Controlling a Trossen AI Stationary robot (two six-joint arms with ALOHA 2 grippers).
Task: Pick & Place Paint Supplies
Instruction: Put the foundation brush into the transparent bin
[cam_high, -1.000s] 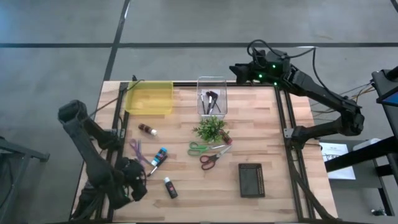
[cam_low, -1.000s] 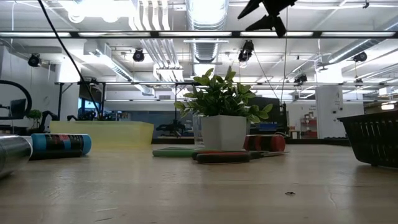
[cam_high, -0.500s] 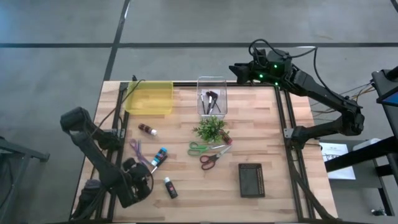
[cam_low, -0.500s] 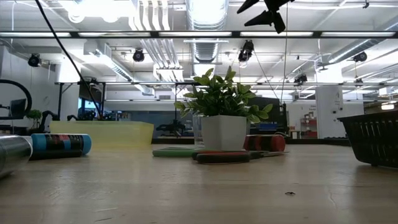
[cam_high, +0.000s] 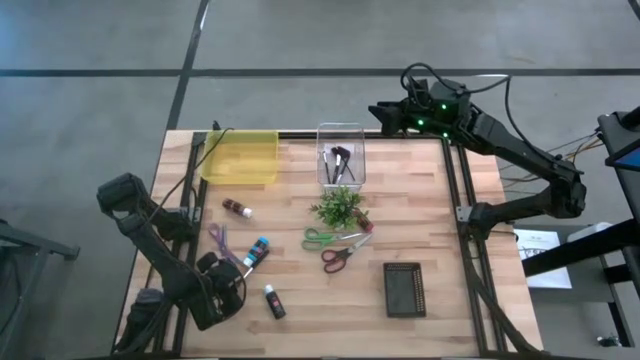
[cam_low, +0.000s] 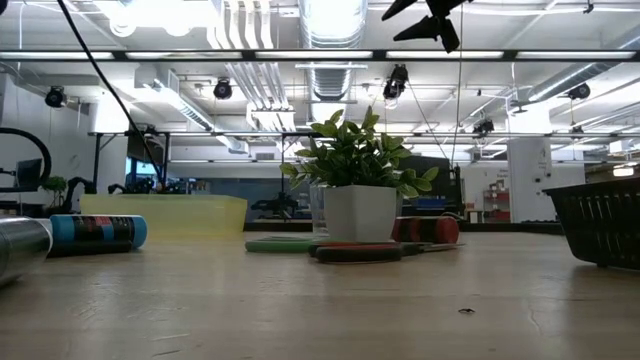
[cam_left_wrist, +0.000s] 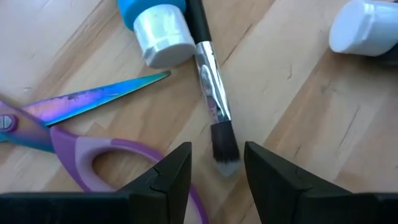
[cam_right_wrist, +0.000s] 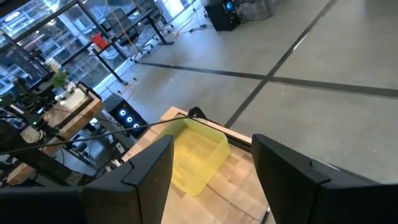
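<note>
A thin dark-handled brush (cam_left_wrist: 211, 93) lies flat on the wooden table (cam_high: 430, 220), beside a blue paint tube (cam_left_wrist: 155, 25) and purple-handled scissors (cam_left_wrist: 74, 124). My left gripper (cam_left_wrist: 217, 158) points steeply down at the table's near left (cam_high: 228, 283). It is open, with one finger on either side of the brush's bristle end and a gap to each. A black tube with a white cap (cam_high: 273, 302) lies just right of it. My right gripper (cam_high: 380, 110) hangs open high over the far edge, and nothing is between its fingers (cam_right_wrist: 211, 146).
A brown tube (cam_high: 237, 208), green scissors (cam_high: 320, 238) and red scissors (cam_high: 340, 257) lie around a small potted plant (cam_high: 338, 207). At the far edge stand a yellow bin (cam_high: 240, 157) and a clear container holding brushes (cam_high: 341, 155). A black basket (cam_high: 403, 289) stands near right.
My left gripper has come down toward the table beside the blue tube, its arm folding lower, most of it in the first half second. Its fingers have kept the same gap. No object on the table has moved.
</note>
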